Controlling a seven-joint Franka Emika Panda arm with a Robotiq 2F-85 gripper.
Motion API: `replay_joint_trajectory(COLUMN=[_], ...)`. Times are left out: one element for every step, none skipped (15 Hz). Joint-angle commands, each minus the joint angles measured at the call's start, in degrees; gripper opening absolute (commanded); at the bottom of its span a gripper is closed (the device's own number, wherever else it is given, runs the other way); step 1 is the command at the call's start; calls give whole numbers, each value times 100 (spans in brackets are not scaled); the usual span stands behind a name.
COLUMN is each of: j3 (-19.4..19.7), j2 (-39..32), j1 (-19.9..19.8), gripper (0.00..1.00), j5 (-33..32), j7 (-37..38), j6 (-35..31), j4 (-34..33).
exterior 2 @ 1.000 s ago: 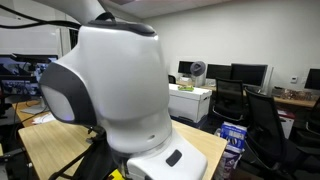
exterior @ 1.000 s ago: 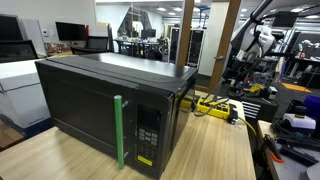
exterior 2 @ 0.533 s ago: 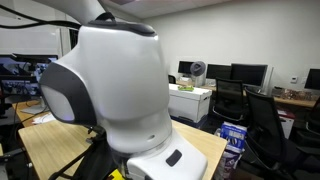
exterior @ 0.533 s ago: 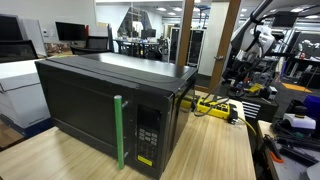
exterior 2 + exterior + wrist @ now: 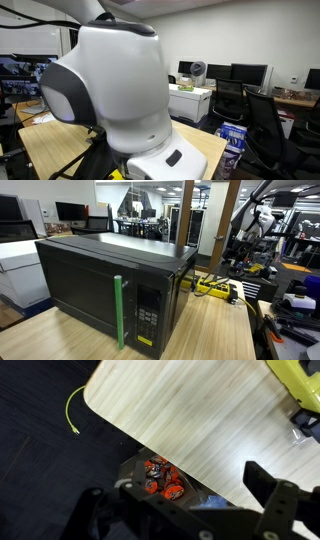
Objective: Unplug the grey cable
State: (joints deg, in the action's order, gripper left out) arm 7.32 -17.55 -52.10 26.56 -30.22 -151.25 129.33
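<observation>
In the wrist view my gripper [image 5: 175,488] hangs open and empty high above the rounded corner of a wooden table [image 5: 190,410]. Its two dark fingers [image 5: 268,490] stand wide apart at the bottom of the frame. A yellow power strip [image 5: 298,378] lies at the top right, with a dark grey plug and cable end [image 5: 305,422] just below it at the right edge. In an exterior view the yellow power strip [image 5: 215,286] lies on the table behind a black microwave [image 5: 110,285]. The gripper does not show in either exterior view.
A bin of orange-wrapped items [image 5: 160,475] stands on the dark floor beside the table's edge. A yellow-green cable [image 5: 70,410] lies on the carpet. The microwave has a green door handle [image 5: 118,310]. The robot's white and grey base [image 5: 110,90] fills an exterior view.
</observation>
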Motion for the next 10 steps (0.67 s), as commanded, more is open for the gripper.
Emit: replay_joint_trajectory(j3=[42,42,42,42,41,42,42,42,42,107], j2=[7,7,7,7,7,7,7,7,7,25], j1=[43,43,43,43,43,43,43,43,43,104], gripper=[100,100,100,100,100,100,100,100,100,100], j5=[1,1,1,1,1,1,1,1,1,-156], j7=[11,11,11,11,11,11,11,11,11,97], j6=[21,21,21,21,21,21,21,21,21,-27], j4=[-7,-7,-7,-7,-7,-7,-7,-7,-7,44])
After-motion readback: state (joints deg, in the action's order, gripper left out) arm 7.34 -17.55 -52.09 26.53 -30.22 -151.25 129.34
